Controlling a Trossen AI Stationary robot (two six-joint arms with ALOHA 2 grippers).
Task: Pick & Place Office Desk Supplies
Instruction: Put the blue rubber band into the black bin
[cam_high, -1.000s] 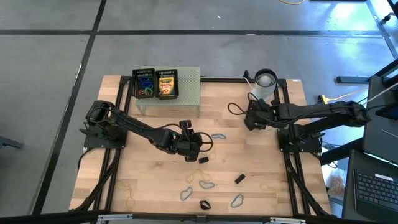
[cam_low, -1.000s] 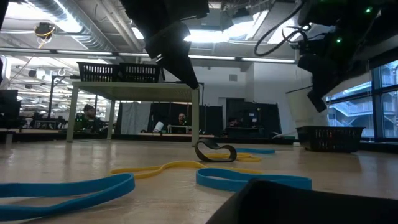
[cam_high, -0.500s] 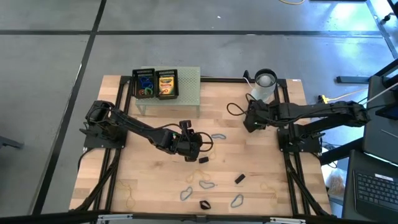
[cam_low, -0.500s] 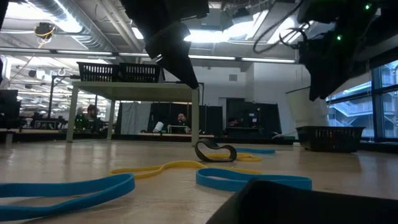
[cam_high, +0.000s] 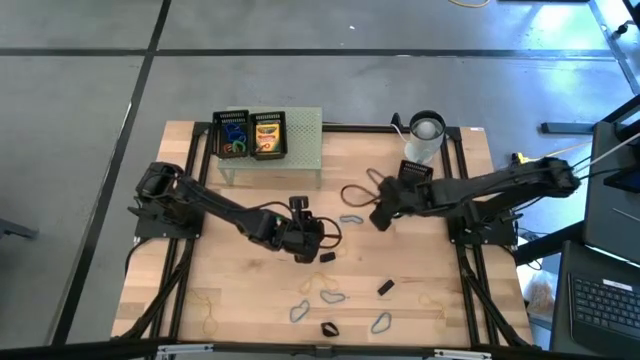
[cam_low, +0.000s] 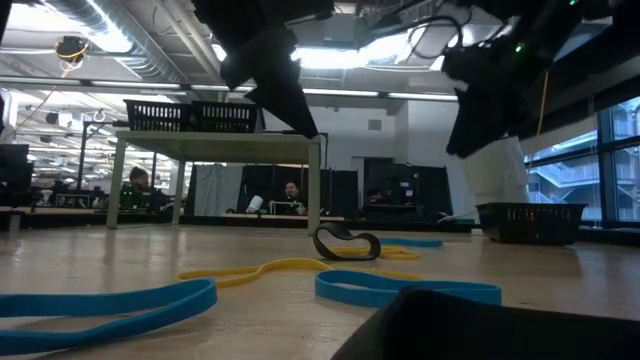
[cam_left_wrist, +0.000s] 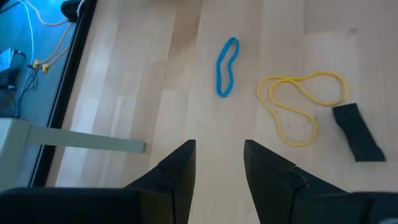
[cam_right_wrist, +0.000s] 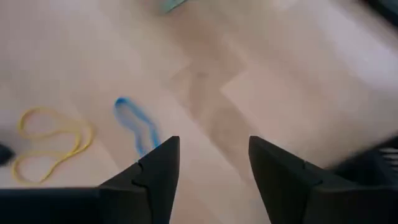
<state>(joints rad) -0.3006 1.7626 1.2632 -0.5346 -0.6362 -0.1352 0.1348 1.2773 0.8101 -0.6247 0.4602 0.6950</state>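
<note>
- We saw the left gripper low over the middle of the pale wooden surface, its fingers apart and holding nothing.
- The right gripper hung just right of centre, fingers apart and empty.
- A small blue rubber loop and a thin yellow rubber band lay loose between them.
- A yellow-green crayon box sat in one of the black baskets on the green perforated stand.

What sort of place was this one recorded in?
Probably an open robotics lab or workshop. A wooden table on a black frame stands on a bare concrete floor, the low view shows exposed ceiling ducts, and people sit at desks in the background.
</note>
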